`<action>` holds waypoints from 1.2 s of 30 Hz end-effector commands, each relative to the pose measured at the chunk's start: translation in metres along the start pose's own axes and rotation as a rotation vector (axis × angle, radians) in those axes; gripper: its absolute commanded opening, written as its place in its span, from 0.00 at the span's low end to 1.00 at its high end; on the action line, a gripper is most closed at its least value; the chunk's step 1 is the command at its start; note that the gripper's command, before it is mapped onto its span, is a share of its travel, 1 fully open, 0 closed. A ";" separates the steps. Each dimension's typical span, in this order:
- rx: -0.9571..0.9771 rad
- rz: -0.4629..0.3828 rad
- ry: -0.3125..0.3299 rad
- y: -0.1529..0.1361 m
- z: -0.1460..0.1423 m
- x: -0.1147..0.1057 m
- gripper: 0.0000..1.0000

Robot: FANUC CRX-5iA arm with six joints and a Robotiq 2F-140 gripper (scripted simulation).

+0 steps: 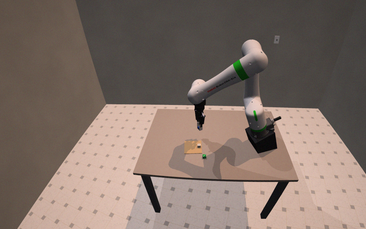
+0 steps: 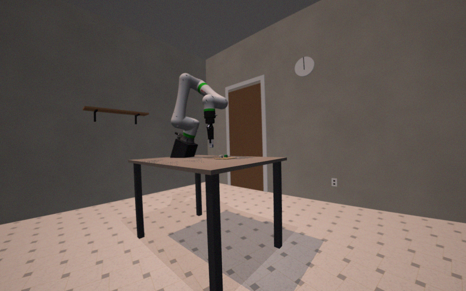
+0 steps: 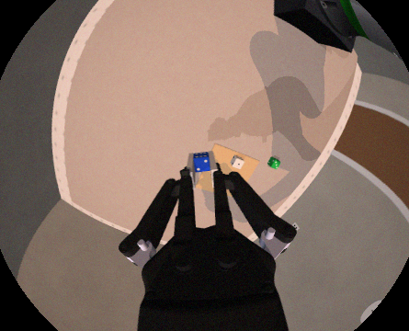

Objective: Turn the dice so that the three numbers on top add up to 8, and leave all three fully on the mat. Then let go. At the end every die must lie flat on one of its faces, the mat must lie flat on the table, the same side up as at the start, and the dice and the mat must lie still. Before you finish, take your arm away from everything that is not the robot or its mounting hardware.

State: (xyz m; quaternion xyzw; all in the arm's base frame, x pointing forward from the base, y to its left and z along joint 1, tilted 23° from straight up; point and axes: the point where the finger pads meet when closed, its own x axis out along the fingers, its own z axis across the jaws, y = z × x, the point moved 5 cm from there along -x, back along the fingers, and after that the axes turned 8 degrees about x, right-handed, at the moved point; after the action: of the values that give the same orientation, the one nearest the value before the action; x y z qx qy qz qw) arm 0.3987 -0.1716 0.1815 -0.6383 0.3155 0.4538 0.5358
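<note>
One Robotiq 2F-140 gripper (image 1: 199, 127) (image 2: 211, 143) (image 3: 201, 159) pinches one blue die (image 1: 198, 127) (image 3: 201, 163) between its two fingertips, raised above one table (image 1: 167, 119) (image 2: 176, 162) (image 3: 135, 92). Of three dice, the other two are lower than the hand: one white die (image 1: 199, 146) (image 3: 237, 162) lies on the one tan mat (image 1: 190, 149) (image 2: 226, 158) (image 3: 247, 172) beneath and to one side of the gripper, and one green die (image 1: 204, 156) (image 2: 225, 155) (image 3: 274, 163) sits farther from the hand, on the table just beside the mat
</note>
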 end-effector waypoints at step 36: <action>0.503 0.002 0.037 -0.093 0.082 0.002 0.13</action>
State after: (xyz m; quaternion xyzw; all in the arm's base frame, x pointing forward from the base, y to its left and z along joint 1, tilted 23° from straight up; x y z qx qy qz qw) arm 0.4609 -0.0710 0.2173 -0.4926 0.4288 0.3501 0.6715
